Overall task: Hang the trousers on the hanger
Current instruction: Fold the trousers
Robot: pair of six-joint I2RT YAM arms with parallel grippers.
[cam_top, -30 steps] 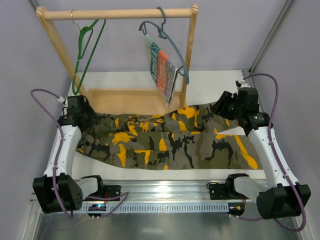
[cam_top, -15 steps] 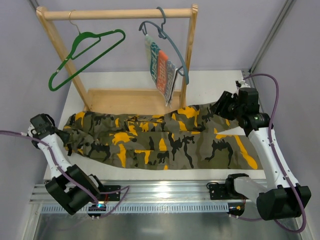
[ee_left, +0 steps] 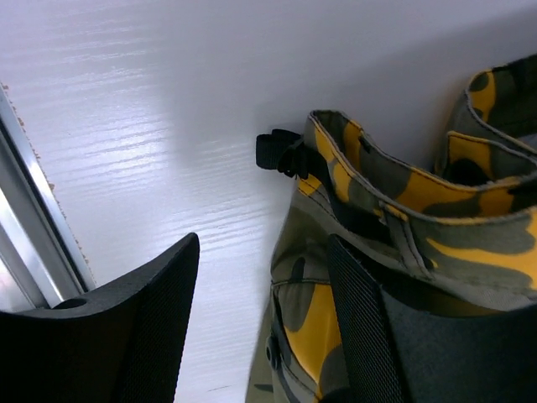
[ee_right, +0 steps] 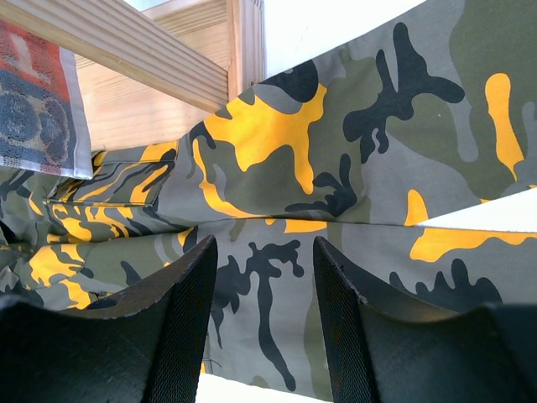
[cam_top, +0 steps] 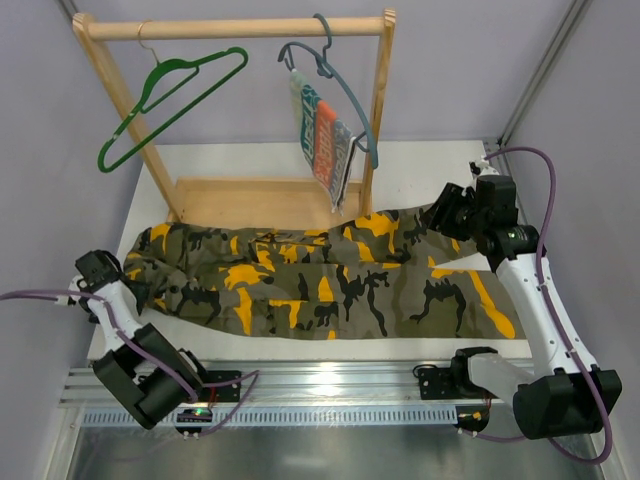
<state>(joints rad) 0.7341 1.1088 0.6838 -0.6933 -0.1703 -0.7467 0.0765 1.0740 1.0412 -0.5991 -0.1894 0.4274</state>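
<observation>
we see the trousers (cam_top: 320,285) flat across the surface (cam_top: 420,165), the hanger (cam_top: 170,105) on the rail (cam_top: 250,27) at 11 o'clock. left claw (cam_top: 100,266) at 8 o'clock and right claw (ee_right: 265,252) at 2 o'clock gape, empty.

The trousers (cam_top: 330,280) lie lengthwise across the counter (cam_top: 420,160), in front of the rack (cam_top: 240,27). The hanger (cam_top: 166,72) hangs at the left of the rack's top bar, and a second hanger (cam_top: 350,98) carrying a cloth (cam_top: 322,135) hangs at the right. The left hand (cam_top: 100,268) is at the trousers' left end and the right hand (cam_top: 450,210) is over their far right end.
</observation>
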